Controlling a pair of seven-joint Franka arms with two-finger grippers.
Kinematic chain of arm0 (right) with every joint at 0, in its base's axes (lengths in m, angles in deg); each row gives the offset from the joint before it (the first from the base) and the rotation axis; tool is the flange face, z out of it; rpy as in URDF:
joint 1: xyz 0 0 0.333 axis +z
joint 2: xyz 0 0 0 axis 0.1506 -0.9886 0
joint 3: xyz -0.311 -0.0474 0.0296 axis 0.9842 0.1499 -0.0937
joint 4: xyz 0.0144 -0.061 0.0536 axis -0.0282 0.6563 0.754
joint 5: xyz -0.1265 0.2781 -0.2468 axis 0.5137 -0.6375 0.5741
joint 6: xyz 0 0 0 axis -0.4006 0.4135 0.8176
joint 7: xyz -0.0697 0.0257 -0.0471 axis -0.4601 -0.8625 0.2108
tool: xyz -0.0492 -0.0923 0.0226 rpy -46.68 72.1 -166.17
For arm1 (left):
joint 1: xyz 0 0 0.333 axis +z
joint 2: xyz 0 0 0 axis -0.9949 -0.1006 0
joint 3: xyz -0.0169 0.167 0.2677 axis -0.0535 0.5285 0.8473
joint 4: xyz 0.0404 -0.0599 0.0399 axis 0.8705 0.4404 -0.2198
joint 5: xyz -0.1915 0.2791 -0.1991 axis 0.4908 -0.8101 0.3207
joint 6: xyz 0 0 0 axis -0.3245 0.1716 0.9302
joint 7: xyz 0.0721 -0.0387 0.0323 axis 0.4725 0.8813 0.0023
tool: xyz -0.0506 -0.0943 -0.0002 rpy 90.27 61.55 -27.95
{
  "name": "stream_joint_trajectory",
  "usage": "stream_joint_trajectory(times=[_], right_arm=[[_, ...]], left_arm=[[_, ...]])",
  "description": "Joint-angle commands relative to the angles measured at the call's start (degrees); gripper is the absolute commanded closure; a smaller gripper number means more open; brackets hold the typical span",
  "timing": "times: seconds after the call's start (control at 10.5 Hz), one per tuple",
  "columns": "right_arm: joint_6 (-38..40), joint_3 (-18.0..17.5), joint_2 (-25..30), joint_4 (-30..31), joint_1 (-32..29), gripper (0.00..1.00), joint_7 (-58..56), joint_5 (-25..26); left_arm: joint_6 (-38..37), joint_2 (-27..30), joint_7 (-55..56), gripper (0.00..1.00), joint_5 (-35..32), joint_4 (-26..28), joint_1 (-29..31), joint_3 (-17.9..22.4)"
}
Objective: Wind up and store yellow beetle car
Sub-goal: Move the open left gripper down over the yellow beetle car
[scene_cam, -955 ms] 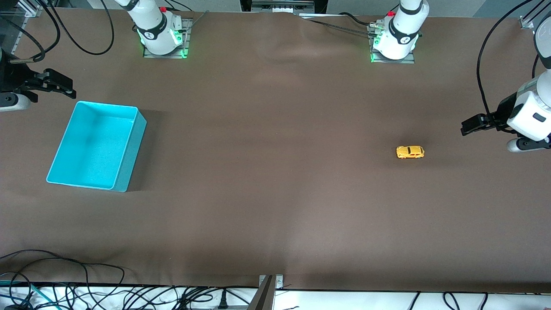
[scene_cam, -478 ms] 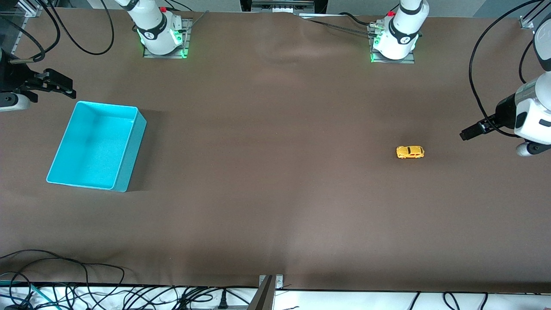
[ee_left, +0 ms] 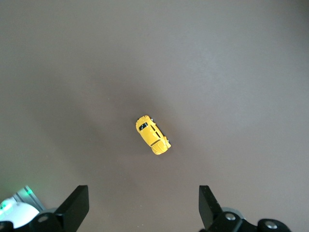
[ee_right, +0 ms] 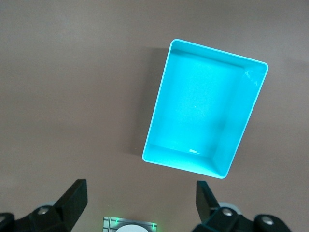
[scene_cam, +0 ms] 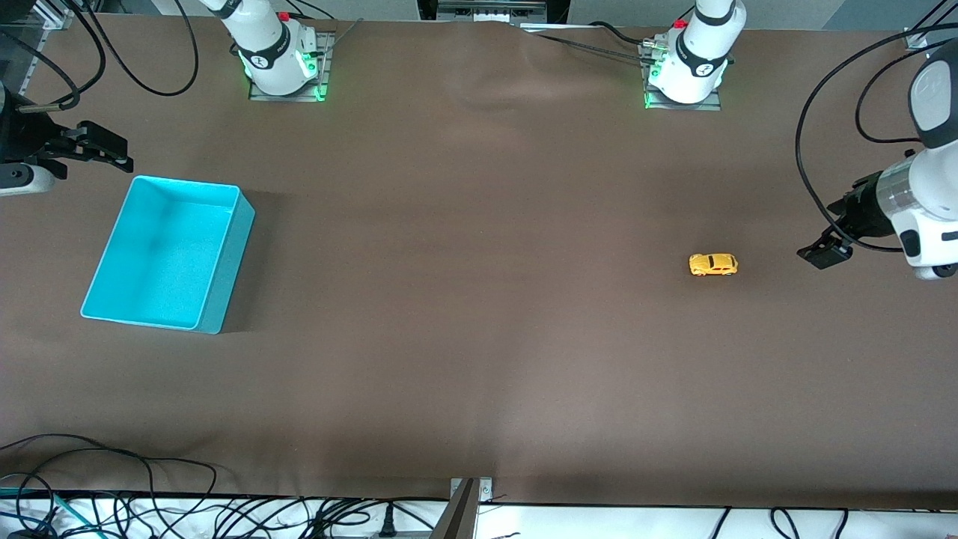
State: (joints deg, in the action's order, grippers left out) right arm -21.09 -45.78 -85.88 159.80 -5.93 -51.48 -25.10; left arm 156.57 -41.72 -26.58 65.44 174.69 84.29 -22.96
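Nearest, car [scene_cam: 713, 264] on bare table [scene_cam: 479, 359] toward left arm's end, untouched, unmoved; bin [scene_cam: 166, 252] well apart at right arm's end, empty. Beside car, left gripper [scene_cam: 822, 253] now lower and closer than a second ago, jaws wide, nothing held; approach under way, winding not begun. Right gripper [scene_cam: 105, 152] waiting by bin, wide, empty.

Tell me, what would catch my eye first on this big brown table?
Probably the turquoise bin, open and empty, toward the right arm's end of the table, with the open right gripper in the air beside it. Next, the tiny yellow beetle car alone toward the left arm's end, the open left gripper up in the air close by it.
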Motion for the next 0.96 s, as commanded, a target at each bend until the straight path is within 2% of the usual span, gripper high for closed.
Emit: stream_joint_trajectory(times=[0.0,0.19,0.38,0.86], right_arm=[[0.1,-0.3,0.1,0.0,0.3,0.00,-1.1,0.3],[0.1,-0.5,0.1,-0.1,0.4,0.00,-1.0,0.3],[0.2,-0.5,0.1,-0.1,0.3,0.00,-1.1,0.3],[0.5,-0.5,0.4,-0.2,0.3,0.00,-1.1,0.3]], left_arm=[[0.8,0.1,6.7,0.00,1.4,1.5,0.6,-0.3],[4.3,-0.3,15.9,0.00,3.9,2.9,1.8,-0.2],[10.9,-0.3,24.0,0.00,3.6,8.1,1.7,-0.2],[25.3,0.1,27.4,0.00,3.2,23.2,1.7,-0.3]])
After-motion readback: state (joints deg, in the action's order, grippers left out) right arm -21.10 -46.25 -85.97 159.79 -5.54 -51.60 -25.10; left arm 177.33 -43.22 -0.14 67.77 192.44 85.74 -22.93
